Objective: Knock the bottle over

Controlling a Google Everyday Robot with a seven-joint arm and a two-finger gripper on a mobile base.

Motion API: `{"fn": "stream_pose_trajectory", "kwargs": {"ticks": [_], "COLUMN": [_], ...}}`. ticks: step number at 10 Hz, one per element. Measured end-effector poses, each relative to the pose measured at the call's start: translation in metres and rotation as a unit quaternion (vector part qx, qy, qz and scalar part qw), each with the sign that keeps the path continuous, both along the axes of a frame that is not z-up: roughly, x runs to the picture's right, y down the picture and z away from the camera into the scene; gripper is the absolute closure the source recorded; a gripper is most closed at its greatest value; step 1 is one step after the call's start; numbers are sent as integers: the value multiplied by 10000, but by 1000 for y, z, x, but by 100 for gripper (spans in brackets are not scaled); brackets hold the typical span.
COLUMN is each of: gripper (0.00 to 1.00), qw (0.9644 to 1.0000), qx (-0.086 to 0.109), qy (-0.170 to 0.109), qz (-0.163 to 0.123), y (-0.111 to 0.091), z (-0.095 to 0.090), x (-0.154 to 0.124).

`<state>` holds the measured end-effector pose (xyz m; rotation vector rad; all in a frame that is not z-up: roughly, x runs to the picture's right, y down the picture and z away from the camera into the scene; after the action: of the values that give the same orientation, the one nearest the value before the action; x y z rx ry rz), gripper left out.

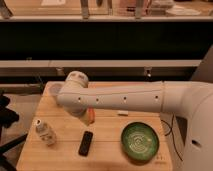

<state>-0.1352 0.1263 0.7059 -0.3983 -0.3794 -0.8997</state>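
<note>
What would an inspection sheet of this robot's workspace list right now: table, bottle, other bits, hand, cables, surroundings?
Surface: wooden table, slatted top.
Job's things: bottle standing near the front left corner, nothing touching it.
Clutter: flat black device; green bowl; orange item partly under the arm; pale cup partly behind the arm; small white piece.
Hand: partly in view, open, at the end of the white arm reaching across the table from the right.
Cables: a thin dark cable seems to hang by the table's right edge.
Surroundings: dark shelving behind; black chair at the left.
</note>
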Motion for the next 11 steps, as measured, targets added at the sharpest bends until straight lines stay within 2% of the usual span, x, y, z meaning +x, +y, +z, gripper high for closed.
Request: {"fn": "stream_pose_trajectory", "kwargs": {"ticks": [3,6,7,11], "gripper": [20,20,24,59], "qw": [9998,9996,9995,9993], "qx": [-28,-24,-26,-14], "qy": [-185,-226,-262,-307], "qz": [-117,-139,-162,-207], "y": [2,1,1,-1], "z": [2,5,6,11], "x": [-24,-22,-24,-31]}}
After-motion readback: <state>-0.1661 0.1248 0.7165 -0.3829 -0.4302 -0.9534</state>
